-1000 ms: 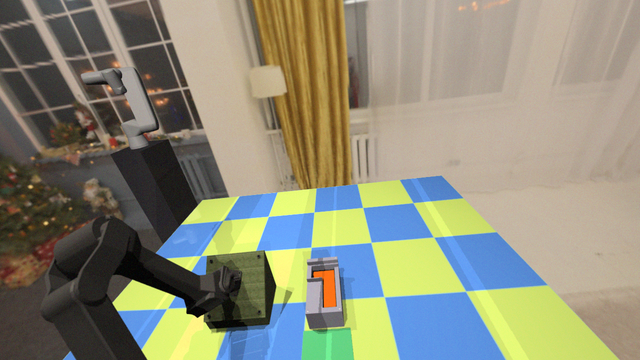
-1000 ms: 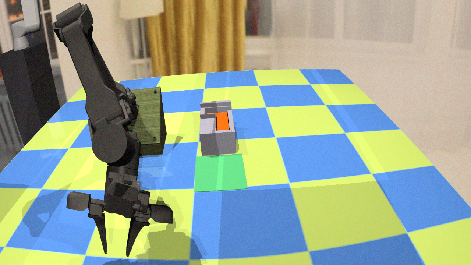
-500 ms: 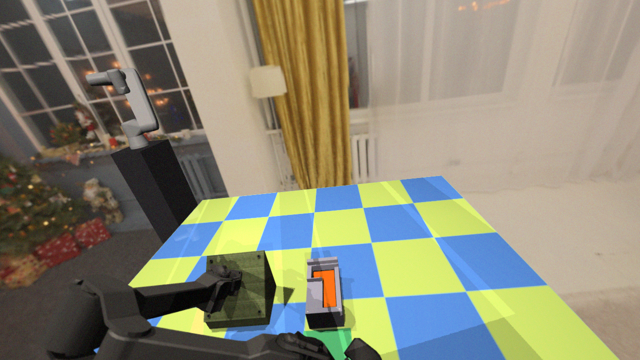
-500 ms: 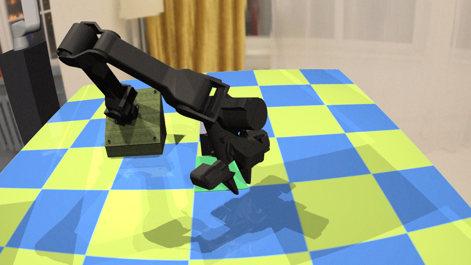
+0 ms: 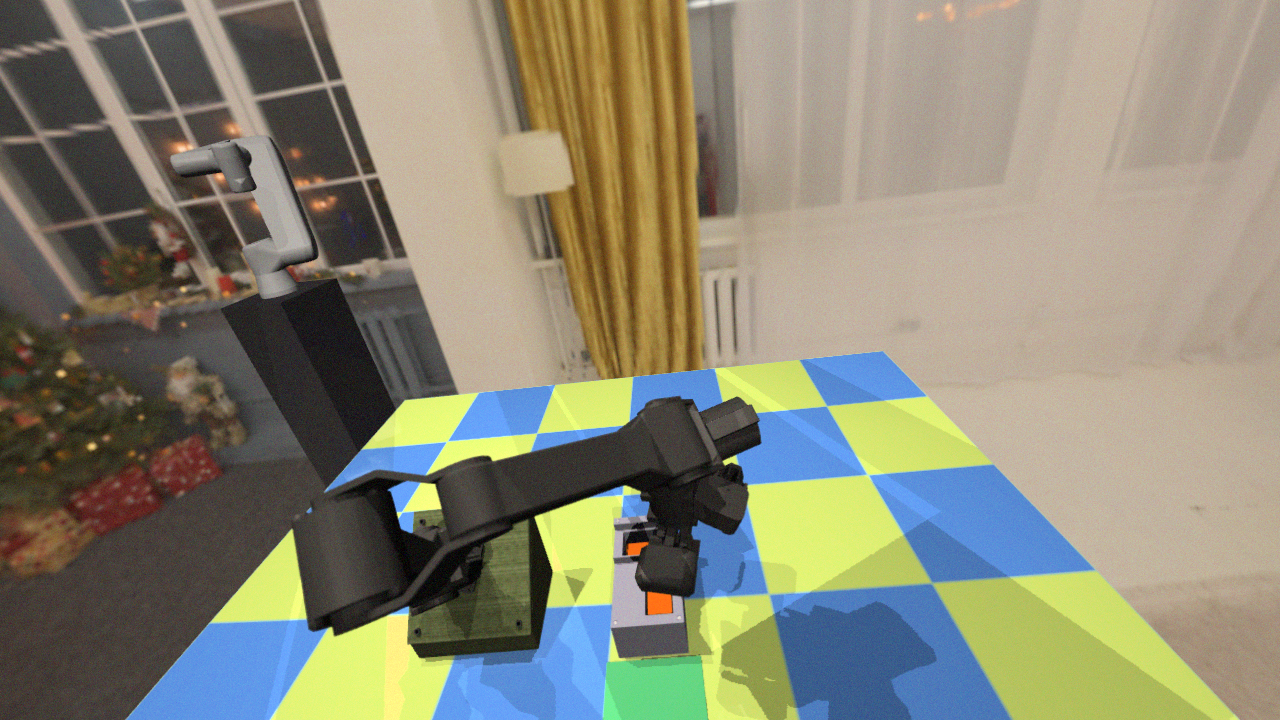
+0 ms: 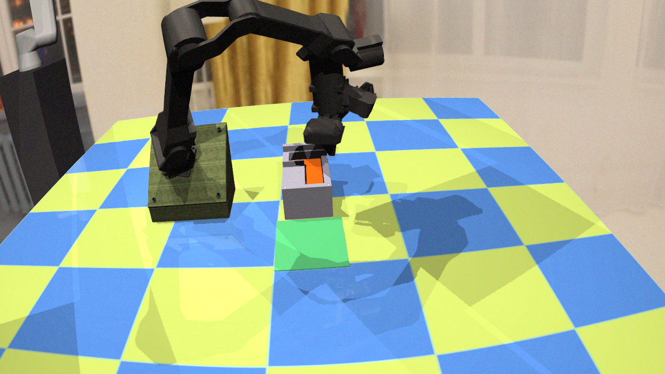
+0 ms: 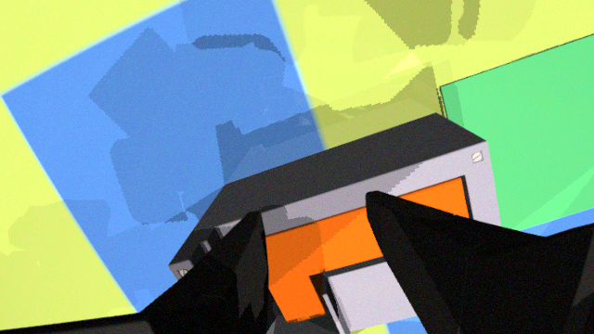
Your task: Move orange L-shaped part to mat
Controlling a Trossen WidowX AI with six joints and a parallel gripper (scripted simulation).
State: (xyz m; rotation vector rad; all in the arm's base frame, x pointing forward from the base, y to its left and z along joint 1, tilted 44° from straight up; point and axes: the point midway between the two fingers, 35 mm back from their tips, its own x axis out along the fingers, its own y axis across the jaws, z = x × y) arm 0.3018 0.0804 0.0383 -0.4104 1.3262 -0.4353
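The orange L-shaped part lies in the pocket of the grey tray and looks level, with no raised end visible. My gripper points down over the tray, its fingers partly open with nothing between them. In the wrist view the left finger is by the L-shaped end and the right finger crosses over the long bar. Both fingers hide bits of the part and tray; contact cannot be told. The green mat is bare, at the tray's near end.
The arm's green wooden base block stands left of the tray. The tray has raised ribs and walls at its far end. A grey arm on a dark pedestal stands beyond the checkered table's left edge.
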